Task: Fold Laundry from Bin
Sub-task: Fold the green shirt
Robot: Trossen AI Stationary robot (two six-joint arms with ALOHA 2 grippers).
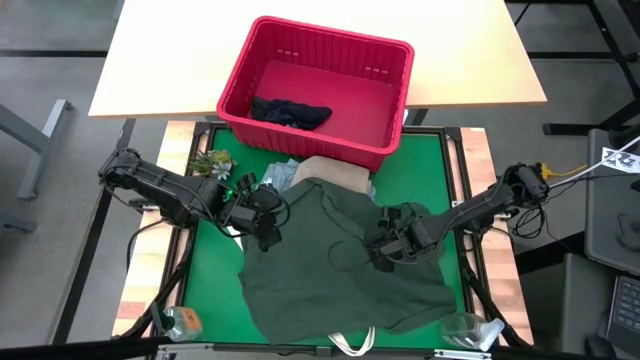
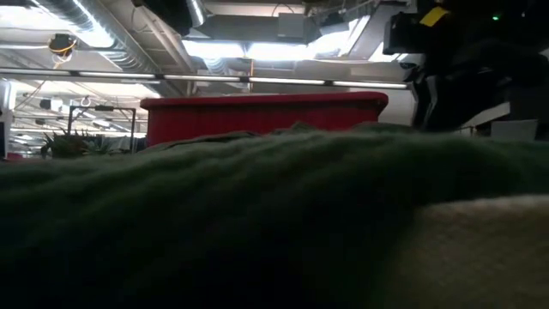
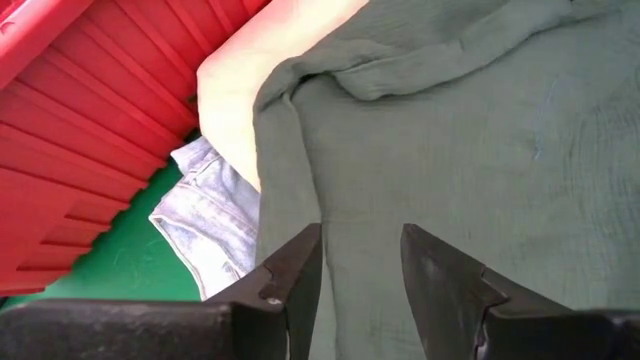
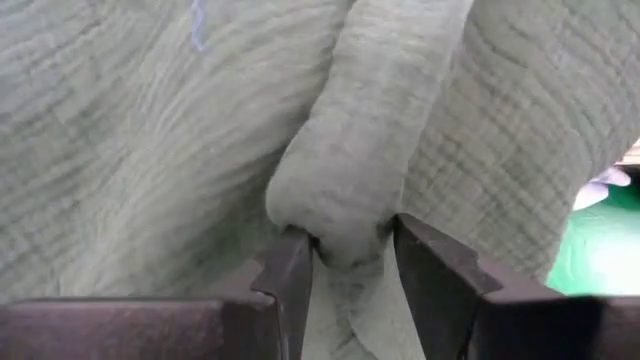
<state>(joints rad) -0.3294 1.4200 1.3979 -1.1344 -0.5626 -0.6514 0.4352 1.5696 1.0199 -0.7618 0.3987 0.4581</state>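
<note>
A dark olive green shirt of crinkled cloth [image 1: 340,262] lies spread over the green mat of my worktop [image 1: 425,165], covering most of it and reaching the near edge. My right gripper [image 4: 350,262] sits on the shirt's right half, and its jaws are closing on a thick rolled fold of the olive cloth — the bunch fills the gap between the 2 dark fingers [image 4: 285,280]. My left gripper [image 3: 360,262] hovers above the shirt's left edge, near its upper corner; its jaws stand a little apart over the flat cloth, and nothing is pinched between them.

Beside the shirt's upper edge, a piece of beige cloth [image 1: 335,172] and a bit of light blue denim [image 1: 278,177] peek out, lying between the shirt and the red plastic rectangular bin [image 1: 385,90]. The bin stands at the far side of the mat, overlapping the pale wooden table [image 1: 160,60] behind it, and 1 dark navy garment [image 1: 290,113] lies crumpled on its floor.

A small green plant [image 1: 212,162] sits at the mat's far left corner. At the near edge, a white cloth strap [image 1: 350,343] shows from under the shirt's hem.
</note>
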